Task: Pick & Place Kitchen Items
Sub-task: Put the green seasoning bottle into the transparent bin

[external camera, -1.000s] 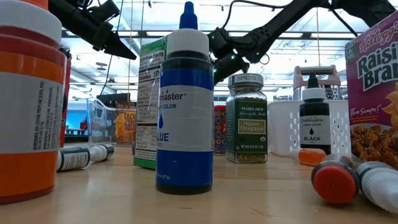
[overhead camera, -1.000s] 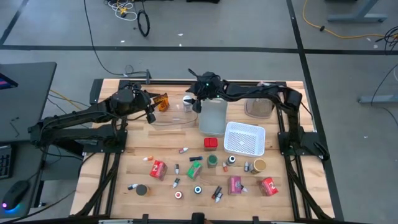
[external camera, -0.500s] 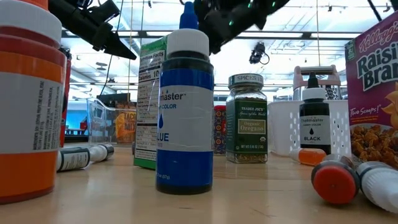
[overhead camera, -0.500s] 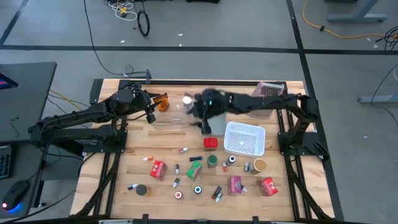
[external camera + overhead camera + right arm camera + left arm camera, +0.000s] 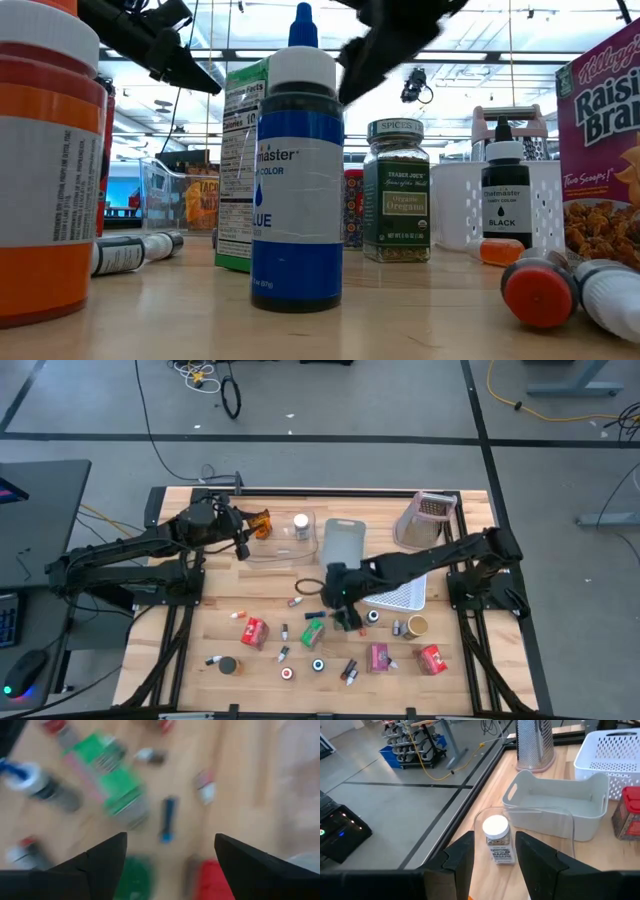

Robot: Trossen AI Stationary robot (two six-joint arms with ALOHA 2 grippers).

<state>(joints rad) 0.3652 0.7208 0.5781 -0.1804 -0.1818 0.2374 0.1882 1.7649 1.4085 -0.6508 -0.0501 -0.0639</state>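
Small kitchen items lie scattered on the near half of the table: a green box (image 5: 313,632), red boxes (image 5: 254,631) (image 5: 432,659), a pink box (image 5: 378,657), a green-lidded jar (image 5: 341,620) and tiny bottles. My right gripper (image 5: 343,610) (image 5: 170,855) hangs open above the green box (image 5: 115,785) and a small blue bottle (image 5: 167,820), touching nothing. My left gripper (image 5: 243,542) (image 5: 494,857) waits open over the clear bin's (image 5: 280,545) left end. In that bin stand a white-lidded jar (image 5: 496,839) and an orange packet (image 5: 262,523).
A grey bin (image 5: 343,545) sits beside the clear one, with a white perforated bin (image 5: 398,588) to its right and a grater (image 5: 425,518) at the far right. In the low view a blue bottle (image 5: 295,170) and an oregano jar (image 5: 397,190) stand close.
My right arm has swung from the far side, above the grey and clear bins, toward the table's near edge. It now hangs over the scattered items in the middle. The left arm has kept still.
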